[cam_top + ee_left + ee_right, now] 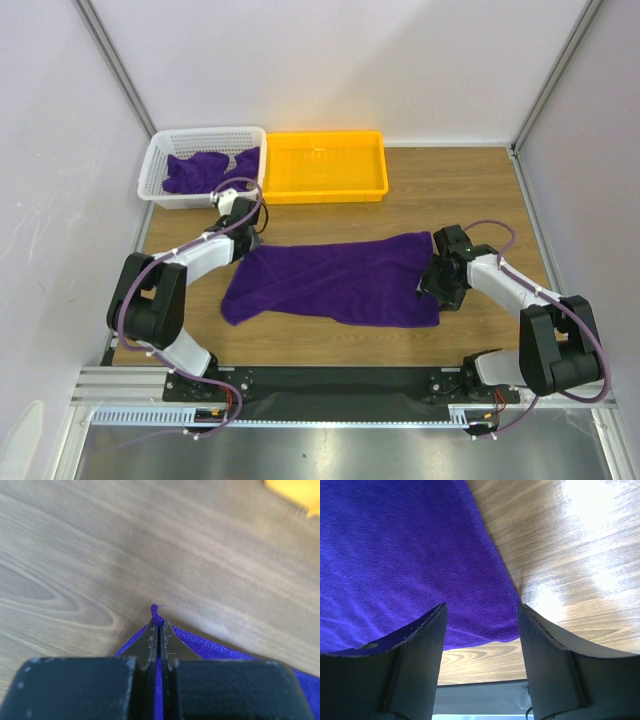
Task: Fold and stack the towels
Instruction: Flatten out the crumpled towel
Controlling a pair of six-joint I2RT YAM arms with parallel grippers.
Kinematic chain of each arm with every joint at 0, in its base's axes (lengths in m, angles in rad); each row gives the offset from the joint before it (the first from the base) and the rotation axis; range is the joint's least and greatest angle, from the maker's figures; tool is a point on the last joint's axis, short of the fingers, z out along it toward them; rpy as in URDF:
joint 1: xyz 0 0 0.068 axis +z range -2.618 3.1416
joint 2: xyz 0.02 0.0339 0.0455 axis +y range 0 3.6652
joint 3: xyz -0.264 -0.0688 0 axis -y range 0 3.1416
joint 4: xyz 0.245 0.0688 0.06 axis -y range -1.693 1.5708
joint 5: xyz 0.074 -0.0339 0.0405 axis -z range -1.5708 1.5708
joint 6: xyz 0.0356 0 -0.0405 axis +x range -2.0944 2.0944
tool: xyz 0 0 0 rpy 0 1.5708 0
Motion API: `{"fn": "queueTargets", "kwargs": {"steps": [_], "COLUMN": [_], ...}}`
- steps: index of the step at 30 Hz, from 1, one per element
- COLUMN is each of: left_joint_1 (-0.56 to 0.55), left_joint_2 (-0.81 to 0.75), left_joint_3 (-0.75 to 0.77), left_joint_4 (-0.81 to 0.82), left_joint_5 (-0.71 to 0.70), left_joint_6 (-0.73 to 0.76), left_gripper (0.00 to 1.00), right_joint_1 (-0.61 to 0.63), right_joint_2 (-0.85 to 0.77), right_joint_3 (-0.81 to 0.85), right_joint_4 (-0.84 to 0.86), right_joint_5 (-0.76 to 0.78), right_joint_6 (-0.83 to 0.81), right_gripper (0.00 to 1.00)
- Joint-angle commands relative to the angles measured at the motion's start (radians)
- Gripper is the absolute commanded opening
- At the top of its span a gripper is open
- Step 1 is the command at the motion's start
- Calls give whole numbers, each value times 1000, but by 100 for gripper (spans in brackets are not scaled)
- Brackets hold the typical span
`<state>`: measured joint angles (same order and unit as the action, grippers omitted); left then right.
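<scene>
A deep purple towel lies spread across the middle of the wooden table. My left gripper is shut on its far left corner; in the left wrist view the jaws pinch the purple hem between them. My right gripper is open at the towel's right edge, near its front right corner. In the right wrist view its fingers straddle that towel corner without closing on it. More crumpled purple towels lie in the white basket.
An empty yellow tray stands at the back, right of the white basket. The table's front edge and a black rail lie just beyond the towel's near corner. White walls close in both sides.
</scene>
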<state>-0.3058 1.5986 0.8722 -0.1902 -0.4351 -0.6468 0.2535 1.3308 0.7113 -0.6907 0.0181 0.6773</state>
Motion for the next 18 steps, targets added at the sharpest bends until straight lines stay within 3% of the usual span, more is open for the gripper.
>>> {"fn": "queueTargets", "kwargs": {"steps": [1,18], "left_joint_1": [-6,2], "left_joint_2": [-43,98], "left_joint_3": [54,151], "left_joint_4": [69,113], "left_joint_5": [-94,-252], "left_joint_6": [7,46], "left_gripper": [1,1], "right_joint_1": [4,4], "right_joint_2": [13,16], "right_joint_3": [-15,-35], "right_joint_4": [23,-18], "right_joint_5": [8,71], "right_joint_6": [8,16], "right_gripper": [63,42]}}
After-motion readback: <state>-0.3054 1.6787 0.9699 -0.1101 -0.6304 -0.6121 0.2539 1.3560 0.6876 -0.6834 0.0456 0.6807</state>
